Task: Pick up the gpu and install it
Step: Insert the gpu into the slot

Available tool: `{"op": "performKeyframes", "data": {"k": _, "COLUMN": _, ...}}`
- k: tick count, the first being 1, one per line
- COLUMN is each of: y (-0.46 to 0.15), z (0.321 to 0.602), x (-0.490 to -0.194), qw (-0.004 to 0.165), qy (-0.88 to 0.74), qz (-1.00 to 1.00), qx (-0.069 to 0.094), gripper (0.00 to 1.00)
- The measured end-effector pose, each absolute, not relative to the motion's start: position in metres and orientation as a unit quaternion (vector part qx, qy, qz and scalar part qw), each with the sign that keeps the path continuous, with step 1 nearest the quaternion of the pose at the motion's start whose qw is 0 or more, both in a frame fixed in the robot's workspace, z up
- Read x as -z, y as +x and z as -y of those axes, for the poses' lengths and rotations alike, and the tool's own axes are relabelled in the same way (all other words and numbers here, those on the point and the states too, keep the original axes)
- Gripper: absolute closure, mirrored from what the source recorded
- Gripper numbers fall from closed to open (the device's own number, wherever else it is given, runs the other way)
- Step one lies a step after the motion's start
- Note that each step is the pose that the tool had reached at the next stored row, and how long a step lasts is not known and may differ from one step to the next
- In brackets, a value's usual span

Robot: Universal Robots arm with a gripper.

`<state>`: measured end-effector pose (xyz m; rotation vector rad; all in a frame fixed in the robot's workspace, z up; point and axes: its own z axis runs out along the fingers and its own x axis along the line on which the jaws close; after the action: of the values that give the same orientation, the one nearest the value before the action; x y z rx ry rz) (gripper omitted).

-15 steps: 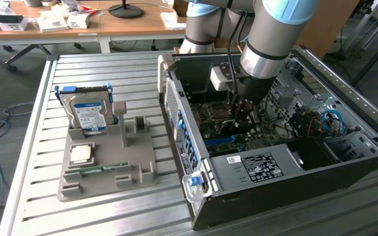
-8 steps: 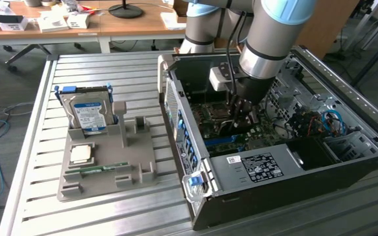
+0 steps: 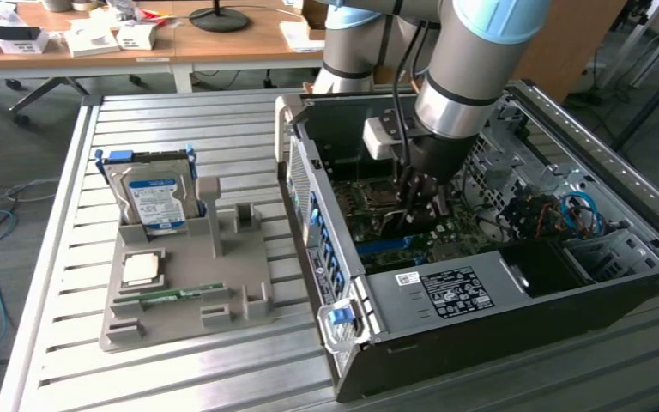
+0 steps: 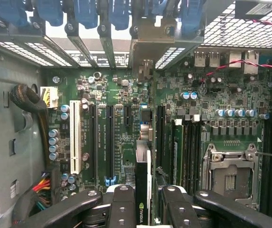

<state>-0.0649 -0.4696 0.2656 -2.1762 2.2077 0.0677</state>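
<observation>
Open computer case (image 3: 501, 330), gpu (image 4: 143, 166) gripped in tool (image 4: 148, 202)

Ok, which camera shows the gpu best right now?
The wrist view. There the gpu shows edge-on, held between the fingers of the gripper, over the motherboard. In the exterior view the gripper is down inside the computer case and the arm hides most of the gpu.

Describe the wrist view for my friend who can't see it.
The gripper holds the gpu edge-on above a green motherboard inside a computer case. A white slot and an empty processor socket lie on the board.
</observation>
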Motion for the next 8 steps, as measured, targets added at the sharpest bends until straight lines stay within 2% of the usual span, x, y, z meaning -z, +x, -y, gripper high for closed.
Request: {"op": "performKeyframes", "data": {"k": 8, "y": -0.0667, "z": 0.4696, "x": -0.2653, "qw": 0.02, "qy": -0.702, "qz": -0.712, "qx": -0.022, "gripper": 0.74}}
